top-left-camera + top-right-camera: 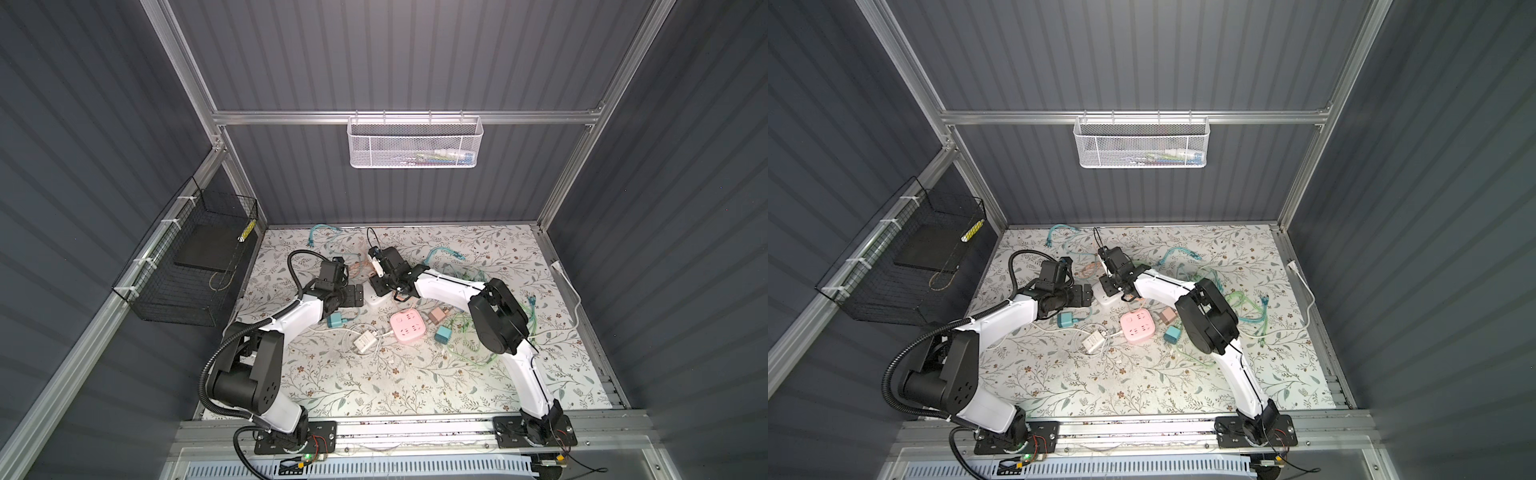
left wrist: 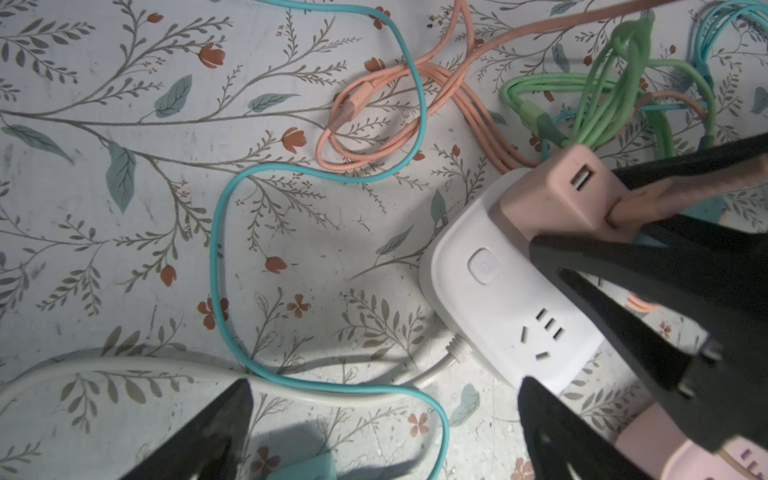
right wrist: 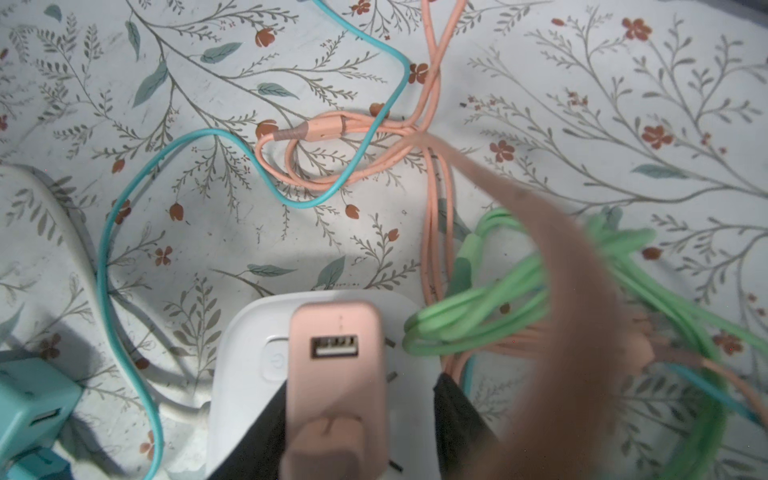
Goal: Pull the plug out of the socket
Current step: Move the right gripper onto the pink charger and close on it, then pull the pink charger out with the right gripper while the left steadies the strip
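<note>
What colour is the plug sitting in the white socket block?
Dusty pink. The plug shows best in the right wrist view, standing on the white socket block.

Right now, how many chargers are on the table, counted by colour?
Teal chargers: 2
Pink chargers: 2, one sitting on the white socket cube
White charger: 1
Total: 5

Top views: high, looking steeply down on whole table [image 1: 374, 386]; wrist views: close above it, both sharing socket [image 2: 490, 299] and plug [image 2: 540, 199].
</note>
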You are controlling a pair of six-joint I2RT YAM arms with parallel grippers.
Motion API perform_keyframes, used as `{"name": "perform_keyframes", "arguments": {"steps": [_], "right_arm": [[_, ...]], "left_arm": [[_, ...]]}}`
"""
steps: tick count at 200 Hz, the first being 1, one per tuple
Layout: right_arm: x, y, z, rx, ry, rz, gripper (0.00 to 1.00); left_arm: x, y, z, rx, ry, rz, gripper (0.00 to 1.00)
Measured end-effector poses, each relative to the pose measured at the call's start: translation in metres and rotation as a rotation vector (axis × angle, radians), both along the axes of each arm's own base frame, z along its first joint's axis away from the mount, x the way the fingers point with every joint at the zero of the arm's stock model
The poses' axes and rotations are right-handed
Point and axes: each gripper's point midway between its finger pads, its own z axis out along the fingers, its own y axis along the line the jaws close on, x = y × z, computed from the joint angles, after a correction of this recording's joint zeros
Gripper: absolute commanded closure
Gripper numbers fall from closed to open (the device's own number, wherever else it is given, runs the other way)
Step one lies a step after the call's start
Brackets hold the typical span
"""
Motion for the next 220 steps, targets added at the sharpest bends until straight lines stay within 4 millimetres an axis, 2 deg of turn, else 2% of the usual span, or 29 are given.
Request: {"name": "perform_keyframes", "arguments": {"steps": [41, 75, 156, 220], "right_arm": [[0.002, 0.006, -0.003, 0.007, 0.008, 0.009, 0.72], [0.002, 0.007, -0.003, 0.01, 0.011, 0.011, 0.87], [0.001, 0.007, -0.003, 0.012, 0.013, 0.012, 0.89], [0.001, 0.007, -0.002, 0.011, 0.014, 0.008, 0.9]], "left_arm": [[0.0, 0.0, -0.002, 0.001, 0.004, 0.001, 0.0], [-0.001, -0.001, -0.013, -0.004, 0.035, 0.009, 0.0], [0.018, -0.023, -0.021, -0.096, 0.06, -0.016, 0.0], [0.022, -0.026, -0.037, -0.101, 0.112, -0.018, 0.0]]}}
